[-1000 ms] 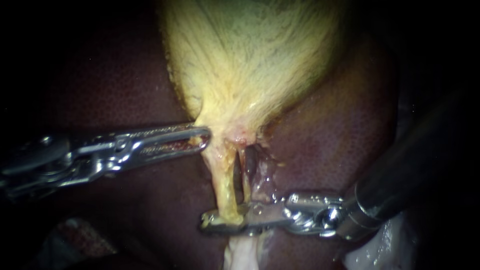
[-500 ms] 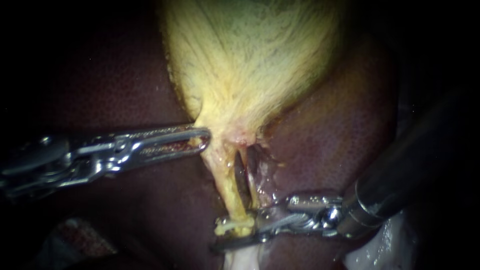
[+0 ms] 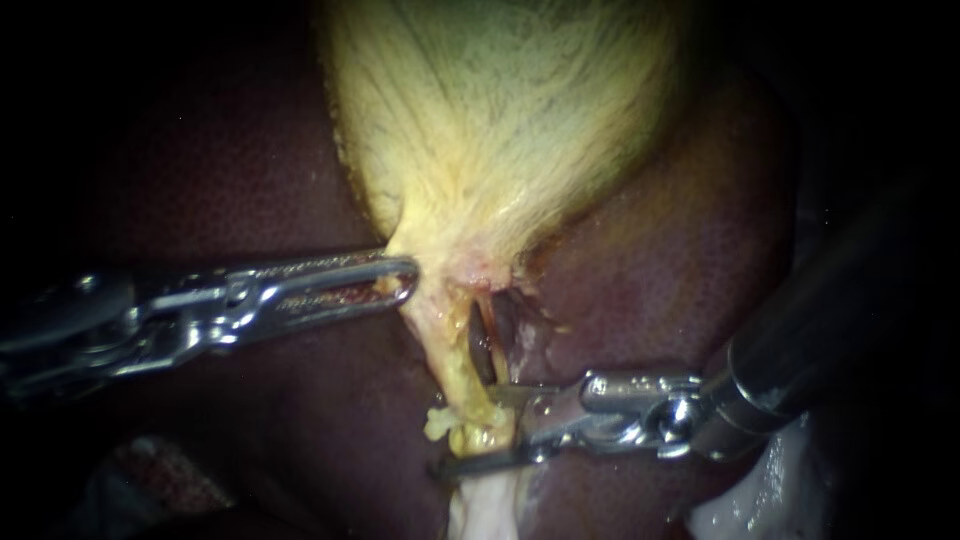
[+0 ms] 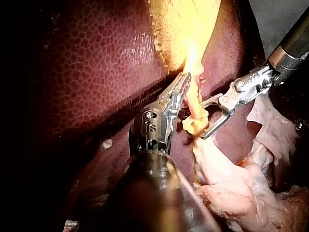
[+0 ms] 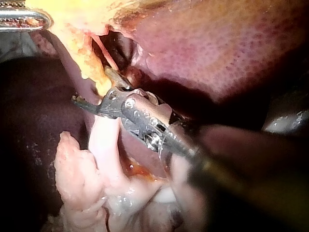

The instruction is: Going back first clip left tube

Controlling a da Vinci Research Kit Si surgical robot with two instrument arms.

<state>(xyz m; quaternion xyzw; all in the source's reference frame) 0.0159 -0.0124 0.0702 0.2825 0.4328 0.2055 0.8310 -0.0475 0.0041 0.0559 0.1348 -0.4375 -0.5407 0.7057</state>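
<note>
The yellow gallbladder (image 3: pixel 500 130) narrows down into the left tube (image 3: pixel 447 345), which has a thinner tube (image 3: pixel 497 335) beside it. My left instrument (image 3: pixel 400 276) reaches in from the left, its jaws shut on the edge of the gallbladder's neck. My right instrument (image 3: pixel 482 430) stands open, one jaw above and one below a bunched yellow lump (image 3: pixel 455 425) low on the left tube. In the left wrist view that lump (image 4: pixel 195 124) sits just inside the open jaws of the right instrument (image 4: pixel 208 121). I cannot make out a clip.
Dark red liver (image 3: pixel 200 180) surrounds the gallbladder on both sides. Pale loose tissue (image 3: pixel 485 510) hangs below the tubes, and in the right wrist view this pale tissue (image 5: pixel 82 179) lies under my right instrument (image 5: pixel 94 87).
My right instrument's jaws, shut on the left tube a second ago, have opened but are still around it. The tube now shows a bunched lump there. The left instrument has held still.
</note>
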